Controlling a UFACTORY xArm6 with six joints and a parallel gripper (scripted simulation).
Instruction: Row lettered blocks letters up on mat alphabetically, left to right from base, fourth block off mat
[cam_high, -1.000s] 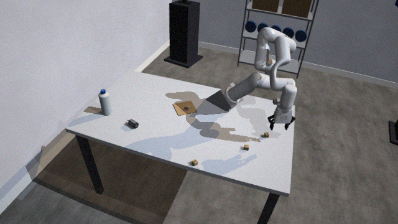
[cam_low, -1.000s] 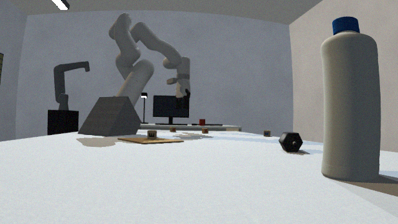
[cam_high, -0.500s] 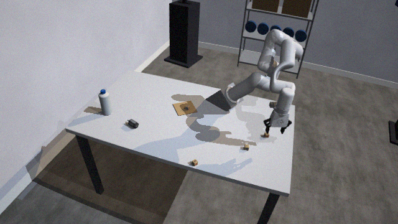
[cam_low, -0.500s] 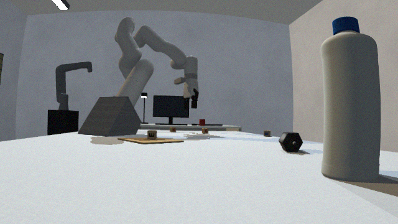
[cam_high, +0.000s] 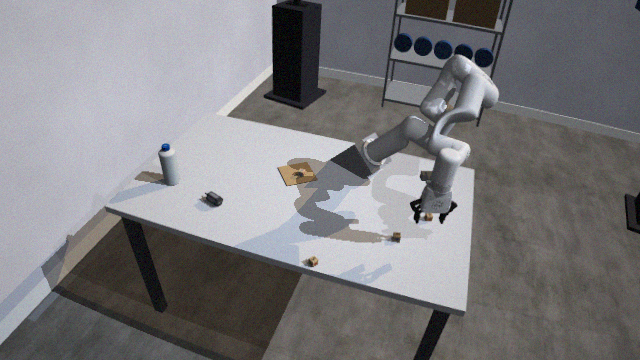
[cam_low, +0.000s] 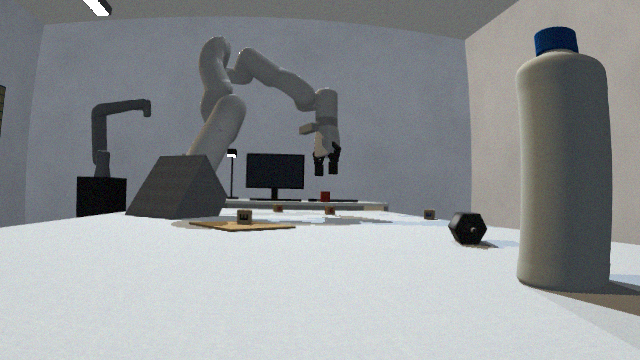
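A tan mat [cam_high: 288, 176] [cam_low: 270, 226] lies near the table's middle, in front of the dark wedge. One small wooden block [cam_high: 300, 173] [cam_low: 244, 216] with a dark mark on its side stands on the mat. Three more wooden blocks lie off the mat: one [cam_high: 429, 216] [cam_low: 329, 210] below the gripper, one [cam_high: 396, 237] [cam_low: 278, 208] a little nearer the front edge, and one [cam_high: 313, 261] [cam_low: 429, 214] close to the front edge. Their letters are too small to read. My gripper [cam_high: 429, 218] [cam_low: 325, 165] is open and empty. It points down and hangs well above the block under it.
A white bottle with a blue cap [cam_high: 169, 165] [cam_low: 564, 160] stands at the table's left end. A small black hexagonal part [cam_high: 214, 198] [cam_low: 467, 228] lies near it. A dark wedge [cam_high: 352, 161] [cam_low: 176, 187] sits at the arm's base. The right table edge is close to the gripper.
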